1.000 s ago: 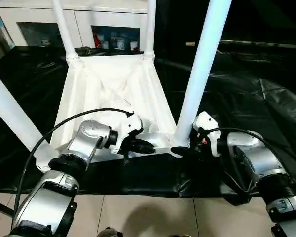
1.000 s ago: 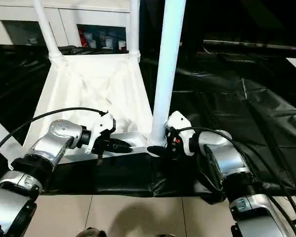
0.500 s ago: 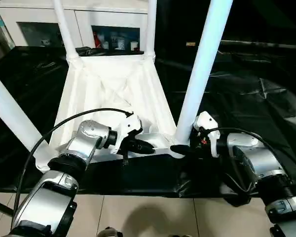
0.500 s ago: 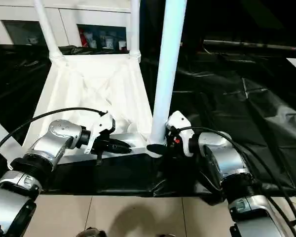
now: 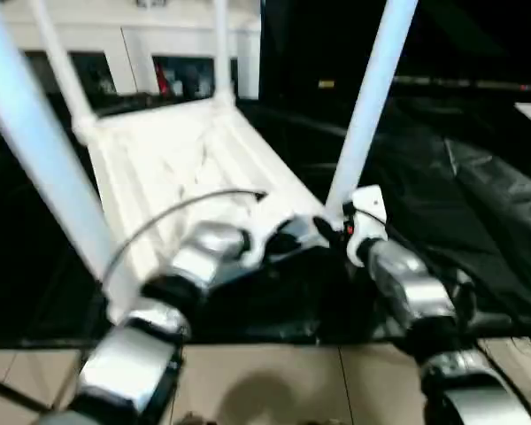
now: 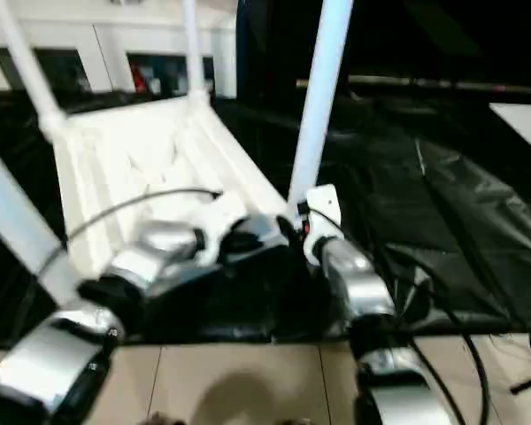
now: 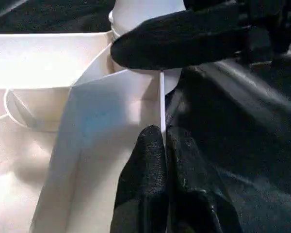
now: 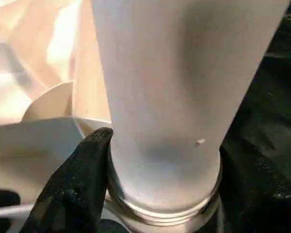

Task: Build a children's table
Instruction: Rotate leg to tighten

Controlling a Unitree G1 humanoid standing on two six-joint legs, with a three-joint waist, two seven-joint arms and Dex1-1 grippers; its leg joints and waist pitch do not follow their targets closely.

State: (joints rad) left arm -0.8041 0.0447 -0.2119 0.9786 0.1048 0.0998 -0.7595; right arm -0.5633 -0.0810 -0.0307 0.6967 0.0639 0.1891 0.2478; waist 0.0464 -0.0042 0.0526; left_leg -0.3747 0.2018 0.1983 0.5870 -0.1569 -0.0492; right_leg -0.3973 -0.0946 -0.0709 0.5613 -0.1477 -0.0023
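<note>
1. The tabletop [image 5: 173, 164] lies upside down on black sheeting [image 5: 478, 204], with its legs pointing up.
2. The near right leg [image 5: 368, 97] stands in its corner socket directly in front of the right gripper [image 8: 160, 194]. Its long axis runs almost vertical, tilted slightly toward the robot's right.
3. The right gripper is closed around the base of this leg, just above the socket collar. One black finger [image 8: 75, 184] shows pressed against the leg's side.
4. The left gripper [image 7: 166, 160] pinches the thin raised rim [image 7: 162, 104] of the tabletop next to that same socket, fingers together on the edge.
5. The right arm is nearer the leg. Judged from this, any further seating or twisting falls to it, while the left steadies the top.
6. Count: one tabletop and four legs, all upright. Two are at the far corners and two at the near ones.
</note>
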